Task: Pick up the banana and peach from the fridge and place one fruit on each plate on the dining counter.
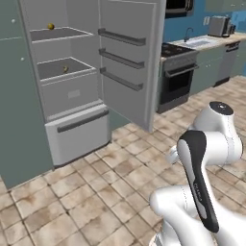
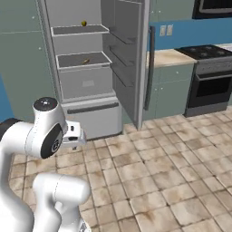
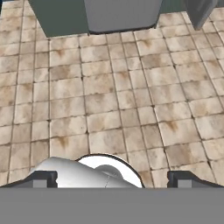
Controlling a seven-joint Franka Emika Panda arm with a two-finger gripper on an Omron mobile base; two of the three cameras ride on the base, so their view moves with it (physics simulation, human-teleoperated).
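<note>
The fridge stands open, the small round peach on its upper shelf, the banana on the shelf below

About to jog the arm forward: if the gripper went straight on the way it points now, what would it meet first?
Most likely the tiled floor in front of the fridge. The hand view looks down at bare tiles, with the open gripper aimed short of the fridge's base. Depth is hard to judge.

Glossy white rounded arm, black joint bands (dark round cap)
</note>
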